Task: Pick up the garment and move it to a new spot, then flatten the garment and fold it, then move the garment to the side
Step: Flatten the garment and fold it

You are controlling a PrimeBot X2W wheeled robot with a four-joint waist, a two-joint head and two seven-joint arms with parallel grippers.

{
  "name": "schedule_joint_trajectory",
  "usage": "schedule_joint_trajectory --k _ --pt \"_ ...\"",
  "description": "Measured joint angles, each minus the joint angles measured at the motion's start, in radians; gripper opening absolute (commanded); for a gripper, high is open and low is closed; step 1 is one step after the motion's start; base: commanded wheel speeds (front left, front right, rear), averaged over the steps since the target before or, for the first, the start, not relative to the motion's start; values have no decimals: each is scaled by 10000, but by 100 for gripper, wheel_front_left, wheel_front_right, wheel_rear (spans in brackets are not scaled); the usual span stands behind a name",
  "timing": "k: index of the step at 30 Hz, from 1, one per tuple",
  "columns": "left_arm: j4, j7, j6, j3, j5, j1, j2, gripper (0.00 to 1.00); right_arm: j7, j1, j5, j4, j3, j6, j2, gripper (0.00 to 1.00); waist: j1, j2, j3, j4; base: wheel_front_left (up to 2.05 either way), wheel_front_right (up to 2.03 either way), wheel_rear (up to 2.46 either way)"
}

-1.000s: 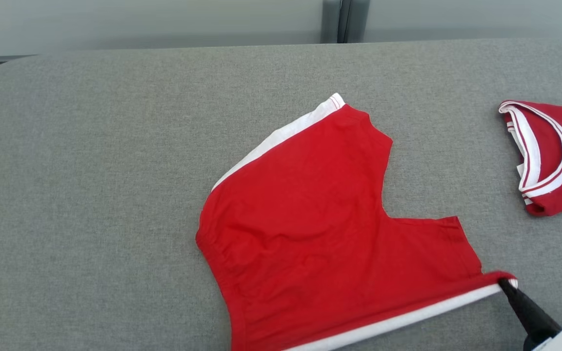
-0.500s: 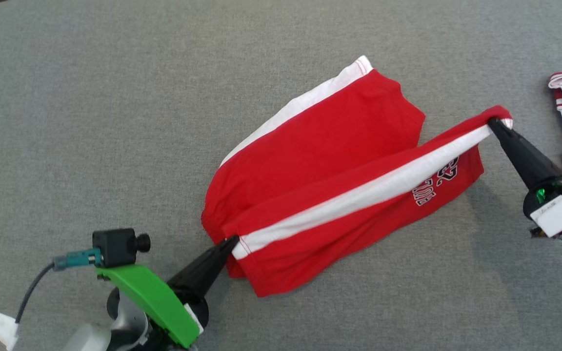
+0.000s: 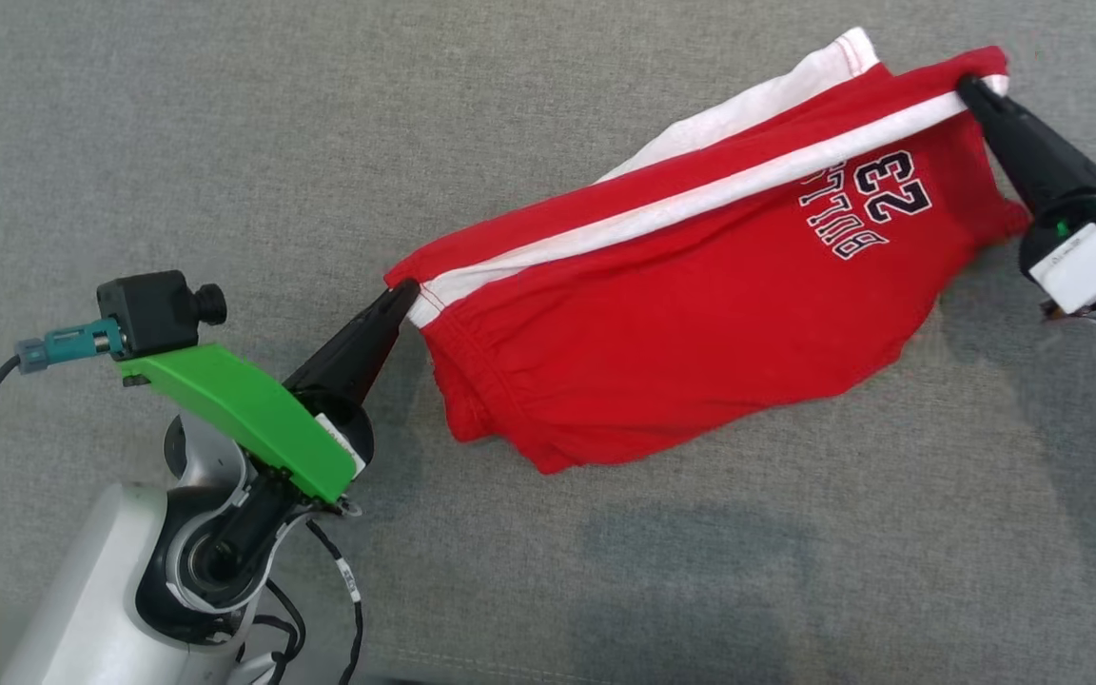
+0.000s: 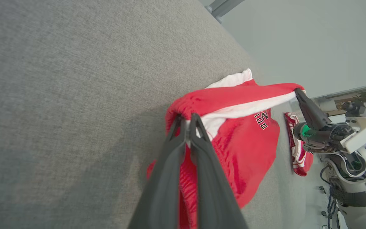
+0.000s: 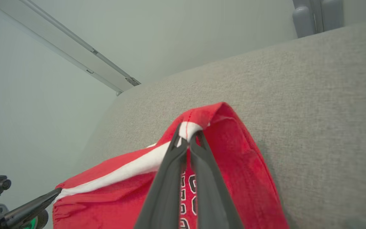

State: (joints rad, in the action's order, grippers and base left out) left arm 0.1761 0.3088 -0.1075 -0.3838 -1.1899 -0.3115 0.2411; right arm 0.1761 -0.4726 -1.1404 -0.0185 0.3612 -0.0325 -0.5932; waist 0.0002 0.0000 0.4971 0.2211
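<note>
The garment (image 3: 700, 314) is a pair of red shorts with a white side stripe and a "BULLS 23" print. It hangs stretched between both grippers above the grey padded table (image 3: 225, 114). My left gripper (image 3: 403, 293) is shut on the waistband end of the stripe, also seen in the left wrist view (image 4: 187, 119). My right gripper (image 3: 971, 88) is shut on the hem end of the stripe, seen close in the right wrist view (image 5: 187, 135). The lifted leg drapes over the other leg, whose white stripe (image 3: 786, 86) shows behind. The lower red cloth sags onto the table.
A second red garment with white trim (image 4: 297, 149) lies on the table beyond my right gripper in the left wrist view. The table's far edge meets a pale wall (image 5: 202, 31). Bare grey surface spreads to the left and front.
Both grippers have carried the striped edge up and over the other leg, turning the printed side up. The head camera has tilted down, bringing the left arm into view.
</note>
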Motion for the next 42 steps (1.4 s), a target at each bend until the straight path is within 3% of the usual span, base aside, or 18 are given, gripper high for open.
schedule_joint_trajectory --k 9,31,32,33,34,35,36,37,38,42 --pt "-468 276 -86 -33 -25 -301 -219 0 372 -870 334 731 621 -105 554 0 0 0 517 388 0 0 0" --pt "-1022 514 -159 151 -50 -492 -675 0 905 -2433 1108 2692 1103 -102 629 0 -1 0 430 554 0 0 0" --pt "-1030 514 -159 165 -50 -510 -677 0 905 -2512 1126 2736 1122 -105 677 4 -2 0 418 568 0 0 0" --pt "-1043 514 -161 180 -50 -533 -681 0 903 -2602 1126 2782 1131 -109 732 20 -1 0 406 580 0 0 0" --pt "-1055 514 -161 199 -48 -550 -686 5 903 -2689 1129 2838 1141 -111 790 36 -2 0 393 591 0 0 0" --pt "-1072 512 -161 222 -48 -560 -694 24 901 -2775 1189 2880 1183 -115 830 53 -2 0 380 598 0 0 0" --pt "-1093 497 -161 257 -42 -564 -709 52 897 -2839 1266 2924 1223 -140 855 97 -1 0 365 603 0 0 0" --pt "-1108 487 -161 280 -36 -568 -729 91 892 -2894 1315 2987 1256 -186 886 100 -1 0 347 605 0 0 0" --pt "-1129 464 -161 288 -36 -569 -754 100 890 -2934 1329 3072 1306 -201 926 100 -2 0 325 603 0 0 0" --pt "-1252 468 -165 274 -21 -569 -825 100 901 -2947 1390 3455 1582 -305 1093 100 -2 0 172 554 0 0 0"
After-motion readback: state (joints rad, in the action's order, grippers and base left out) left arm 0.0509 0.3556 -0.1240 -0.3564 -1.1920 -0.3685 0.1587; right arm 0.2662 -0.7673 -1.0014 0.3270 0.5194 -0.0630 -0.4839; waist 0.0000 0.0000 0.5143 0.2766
